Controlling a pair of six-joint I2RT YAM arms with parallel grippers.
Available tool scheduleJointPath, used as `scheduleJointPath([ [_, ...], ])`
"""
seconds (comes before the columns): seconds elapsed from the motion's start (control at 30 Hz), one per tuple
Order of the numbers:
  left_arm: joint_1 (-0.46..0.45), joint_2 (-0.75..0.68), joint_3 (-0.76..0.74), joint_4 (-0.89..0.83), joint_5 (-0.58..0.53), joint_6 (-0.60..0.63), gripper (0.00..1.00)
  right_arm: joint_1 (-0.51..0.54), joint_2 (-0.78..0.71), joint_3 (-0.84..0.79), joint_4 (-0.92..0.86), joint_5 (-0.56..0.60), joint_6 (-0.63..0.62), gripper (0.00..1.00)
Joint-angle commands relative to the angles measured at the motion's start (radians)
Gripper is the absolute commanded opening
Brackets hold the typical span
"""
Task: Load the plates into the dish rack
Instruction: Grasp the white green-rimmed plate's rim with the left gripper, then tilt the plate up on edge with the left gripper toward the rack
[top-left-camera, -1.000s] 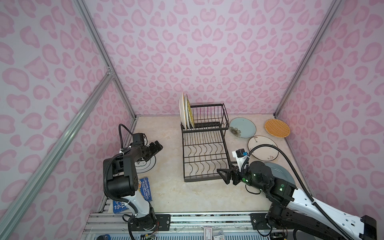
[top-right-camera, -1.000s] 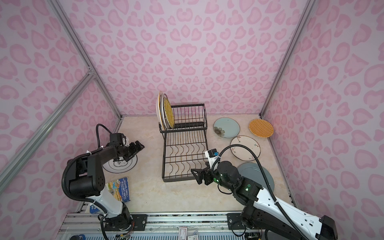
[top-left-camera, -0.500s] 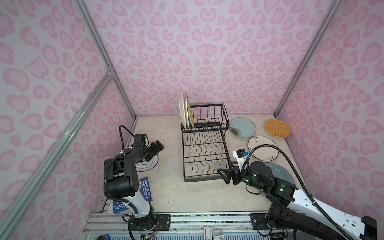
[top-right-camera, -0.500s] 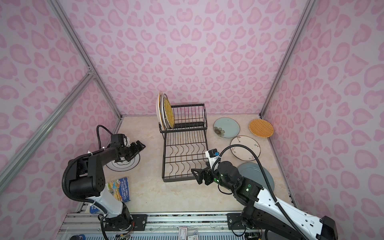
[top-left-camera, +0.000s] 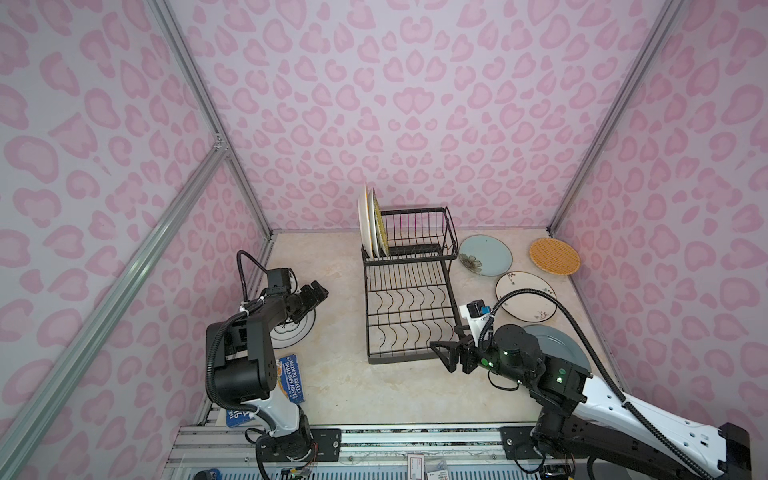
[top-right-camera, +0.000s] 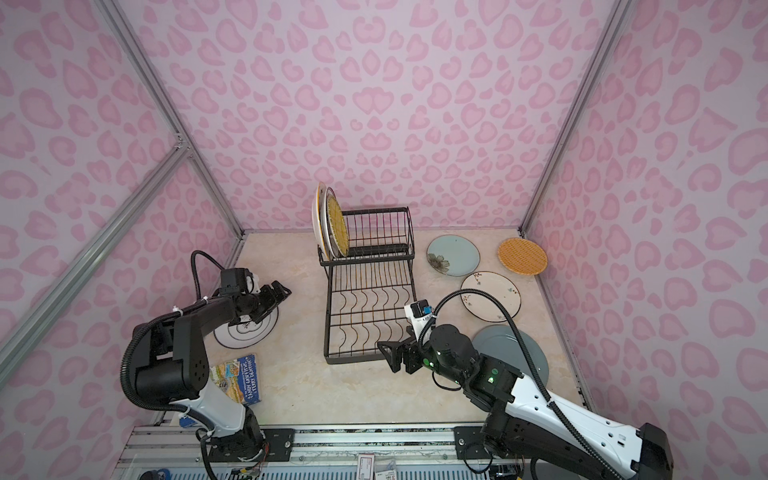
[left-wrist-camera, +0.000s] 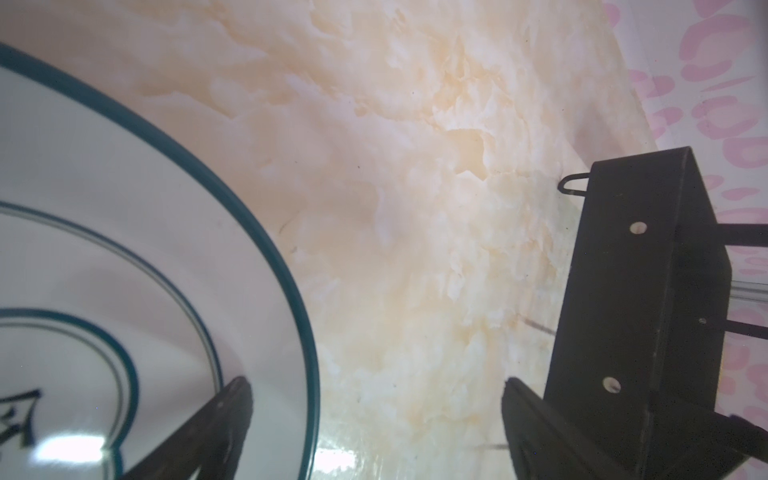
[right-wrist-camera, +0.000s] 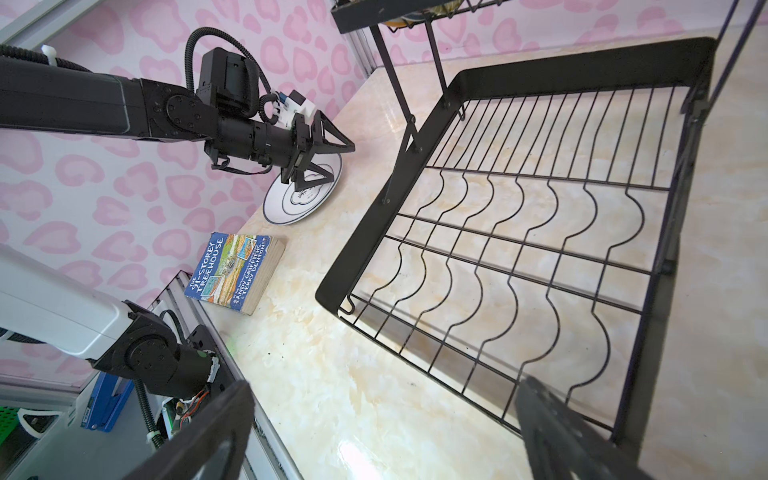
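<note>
1. Three plates (top-left-camera: 371, 226) stand on edge in the raised tier of the dish rack (top-left-camera: 366, 316). The rack runs down the middle of the counter (top-left-camera: 340, 382), with that tier at the back edge.
2. Four more lie flat on the right side:
   - a pale blue flowered plate (top-left-camera: 485, 254) just beside the tier
   - an orange woven plate (top-left-camera: 554, 256) in the back right corner
   - a white sprigged plate (top-left-camera: 525, 301) near the right edge
   - a grey-blue plate (top-left-camera: 567, 343) toward the front, partly under the right arm (top-left-camera: 602, 395)
3. A white ringed plate (top-left-camera: 291, 336) lies by the left edge. The left hand (top-left-camera: 316, 297), jaws wide and empty, hovers over its rim, with one finger (left-wrist-camera: 216, 424) above the plate and the other above bare counter.
4. The right hand (top-left-camera: 441, 356), jaws spread wide and holding nothing, hangs at the rack's front right corner.
5. A paperback book (top-left-camera: 291, 378) lies near the front left corner.
</note>
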Motion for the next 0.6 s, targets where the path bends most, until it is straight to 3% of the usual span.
scheduleJointPath([
  [0.0,-0.001,-0.032,-0.008,-0.009,0.016,-0.006,0.96,0.011,0.003,0.007,0.016,0.029,-0.007,0.97],
  [0.17,-0.001,-0.142,0.0,-0.052,-0.012,-0.018,0.96,0.024,0.018,0.01,0.026,0.035,-0.007,0.97],
  [0.33,0.036,-0.249,0.024,-0.219,-0.127,-0.06,0.96,0.051,0.049,0.018,0.045,0.041,-0.011,0.97],
  [0.57,0.352,-0.438,-0.144,-0.255,-0.073,-0.104,0.97,0.111,0.075,0.02,0.076,0.074,-0.021,0.97],
])
